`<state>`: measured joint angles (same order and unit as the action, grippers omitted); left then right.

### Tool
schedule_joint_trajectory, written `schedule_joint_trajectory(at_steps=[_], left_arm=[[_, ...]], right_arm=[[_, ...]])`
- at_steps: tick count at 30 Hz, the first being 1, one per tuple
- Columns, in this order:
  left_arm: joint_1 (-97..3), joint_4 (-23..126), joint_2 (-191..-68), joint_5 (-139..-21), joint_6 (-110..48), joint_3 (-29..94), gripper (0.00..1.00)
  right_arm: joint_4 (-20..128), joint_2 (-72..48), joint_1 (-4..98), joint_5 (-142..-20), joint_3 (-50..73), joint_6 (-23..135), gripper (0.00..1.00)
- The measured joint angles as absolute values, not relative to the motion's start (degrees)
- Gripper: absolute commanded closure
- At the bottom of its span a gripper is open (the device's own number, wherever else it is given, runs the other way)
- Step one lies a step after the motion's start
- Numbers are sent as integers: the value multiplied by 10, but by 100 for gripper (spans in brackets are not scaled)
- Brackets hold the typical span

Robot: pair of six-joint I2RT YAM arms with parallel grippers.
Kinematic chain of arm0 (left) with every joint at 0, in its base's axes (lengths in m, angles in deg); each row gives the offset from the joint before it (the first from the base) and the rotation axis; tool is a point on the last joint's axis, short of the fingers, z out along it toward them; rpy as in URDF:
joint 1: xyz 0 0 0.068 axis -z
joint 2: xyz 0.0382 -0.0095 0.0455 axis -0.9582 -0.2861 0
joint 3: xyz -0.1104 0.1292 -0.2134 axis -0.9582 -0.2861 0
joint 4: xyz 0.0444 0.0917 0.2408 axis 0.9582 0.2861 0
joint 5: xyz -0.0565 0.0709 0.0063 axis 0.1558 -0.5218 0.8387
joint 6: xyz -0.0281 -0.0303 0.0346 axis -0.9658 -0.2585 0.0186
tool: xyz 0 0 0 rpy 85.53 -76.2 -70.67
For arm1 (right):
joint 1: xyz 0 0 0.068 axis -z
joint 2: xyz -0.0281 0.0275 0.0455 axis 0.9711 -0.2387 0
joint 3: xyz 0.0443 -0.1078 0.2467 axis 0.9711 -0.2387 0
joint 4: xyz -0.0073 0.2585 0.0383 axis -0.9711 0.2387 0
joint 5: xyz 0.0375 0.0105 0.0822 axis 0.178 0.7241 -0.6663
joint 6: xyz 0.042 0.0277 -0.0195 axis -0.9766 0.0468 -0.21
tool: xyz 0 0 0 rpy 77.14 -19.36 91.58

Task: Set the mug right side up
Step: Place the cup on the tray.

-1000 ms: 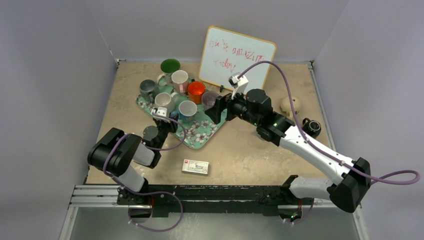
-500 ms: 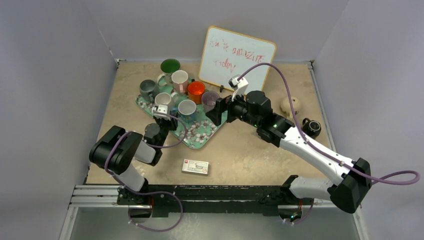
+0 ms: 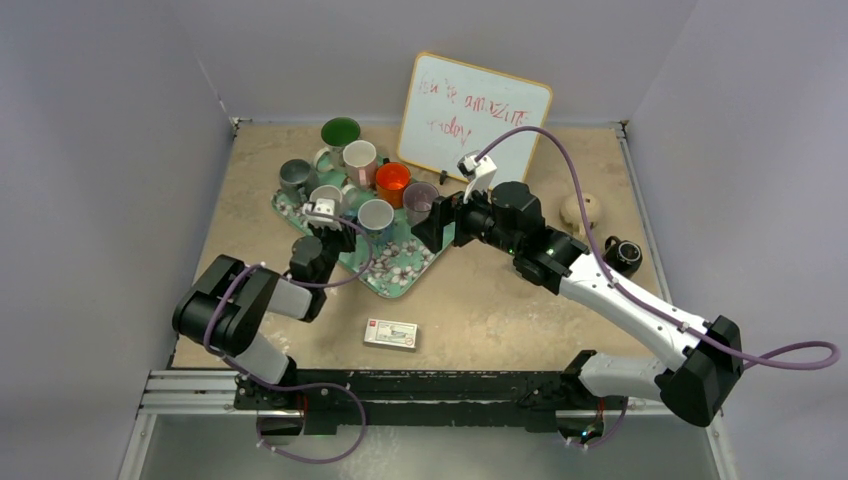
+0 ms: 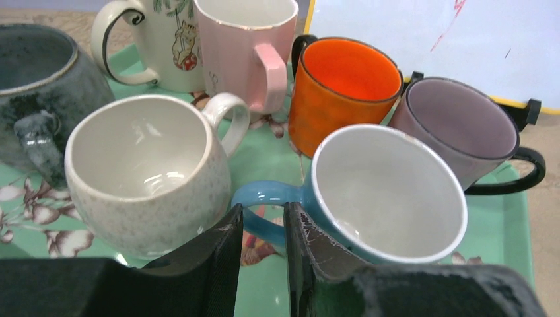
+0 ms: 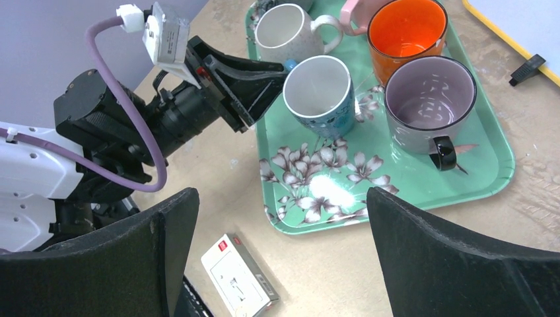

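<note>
The blue mug [image 4: 389, 191] stands upright, mouth up, on the green floral tray [image 4: 508, 231]. It also shows in the top view [image 3: 375, 214] and the right wrist view [image 5: 320, 89]. My left gripper [image 4: 264, 231] is part open at its blue handle [image 4: 264, 197]. From above, the left gripper [image 3: 333, 226] sits at the tray's left side. My right gripper [image 5: 280, 251] is open and empty, hovering over the tray's near right edge [image 3: 432, 222].
The tray [image 3: 395, 275] also holds a speckled white mug [image 4: 145, 172], an orange mug [image 4: 343, 92], a purple-grey mug [image 4: 462, 129], a pink mug [image 4: 244, 46], a grey mug [image 4: 33, 86] and others. A white card box [image 3: 391, 333] lies near. A whiteboard [image 3: 475, 115] stands behind.
My left wrist has shifted a little farther toward the tray and its forearm has swung. The blue mug stays upright in place. The right arm has barely moved.
</note>
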<state>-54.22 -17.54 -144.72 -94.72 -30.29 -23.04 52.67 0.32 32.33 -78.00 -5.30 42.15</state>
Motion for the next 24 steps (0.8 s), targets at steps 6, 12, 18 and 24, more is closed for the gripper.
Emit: schedule_joint_trajectory(at_steps=[6, 12, 18, 24], left_arm=[[-542, -168, -1452, -947, -309, -198, 73], [-542, -145, -1458, -942, -321, -171, 80], [-542, -141, -1473, -924, -332, -152, 79], [-542, -126, -1491, -895, -343, -126, 78]], right_arm=[[529, 3, 323, -782, -54, 416, 1], [530, 3, 323, -783, -56, 409, 1], [530, 3, 323, -787, -59, 407, 1], [530, 3, 323, -789, -63, 407, 1]])
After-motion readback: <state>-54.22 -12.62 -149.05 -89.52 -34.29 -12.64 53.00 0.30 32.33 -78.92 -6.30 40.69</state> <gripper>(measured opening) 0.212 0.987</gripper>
